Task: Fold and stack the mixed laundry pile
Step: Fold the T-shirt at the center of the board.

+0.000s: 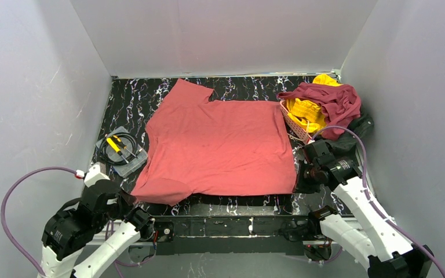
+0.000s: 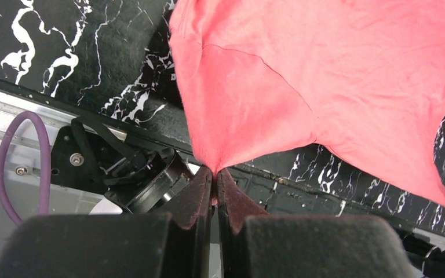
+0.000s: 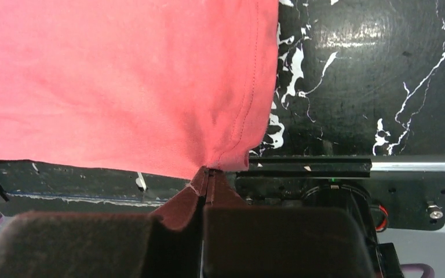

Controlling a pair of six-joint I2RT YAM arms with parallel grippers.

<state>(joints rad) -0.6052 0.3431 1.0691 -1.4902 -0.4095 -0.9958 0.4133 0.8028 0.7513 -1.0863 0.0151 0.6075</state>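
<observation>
A salmon-red shirt (image 1: pixel 220 145) lies spread flat on the black marbled table. My left gripper (image 2: pixel 215 172) is shut on its near left corner (image 1: pixel 142 197), the cloth pinched between the fingertips. My right gripper (image 3: pixel 208 171) is shut on the near right hem corner (image 1: pixel 294 186). The other pieces of the mixed laundry pile sit at the back right: a dark maroon garment (image 1: pixel 330 101) draped over a bright yellow one (image 1: pixel 307 113), with a charcoal-black one (image 1: pixel 356 130) beside them.
A pink lattice basket (image 1: pixel 292 124) holds the yellow garment at the back right. A clear tray (image 1: pixel 121 152) with black cable and yellow tools lies left of the shirt. The metal rail (image 1: pixel 226 223) of the arm bases runs along the near edge.
</observation>
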